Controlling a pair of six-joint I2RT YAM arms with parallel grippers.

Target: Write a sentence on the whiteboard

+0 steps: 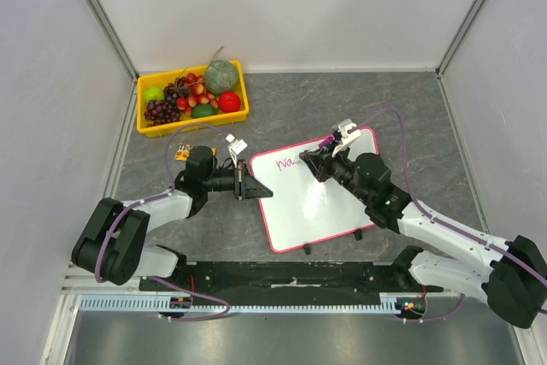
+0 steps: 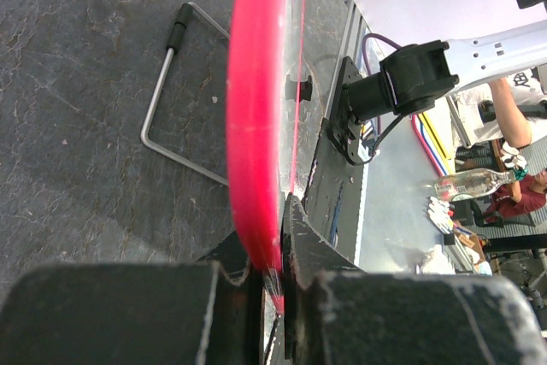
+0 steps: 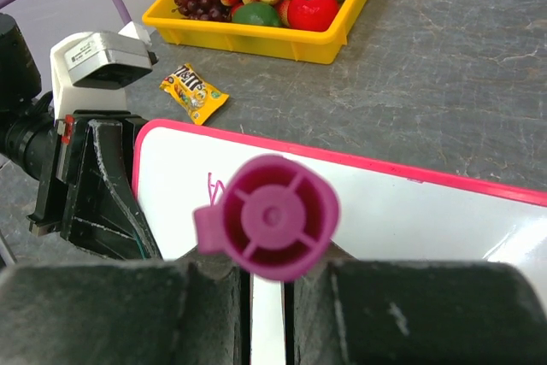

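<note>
On the whiteboard, far left, magenta letters read "wa" (roughly); print on the yellow candy packet reads "m&m's".

A yellow tray sits in the far left corner of the grey, stone-patterned table, close to the white back wall. It is packed with fruit: a bunch of dark grapes at its near left end, a green apple behind them, small red strawberries in the middle, a ribbed green melon at the far right, a shiny red round fruit in front of the melon, and a dark green fruit beside that. A small yellow candy packet lies flat on the table just in front of the tray, apart from it. Plain white panels also close in both sides, joined by metal posts.
</note>
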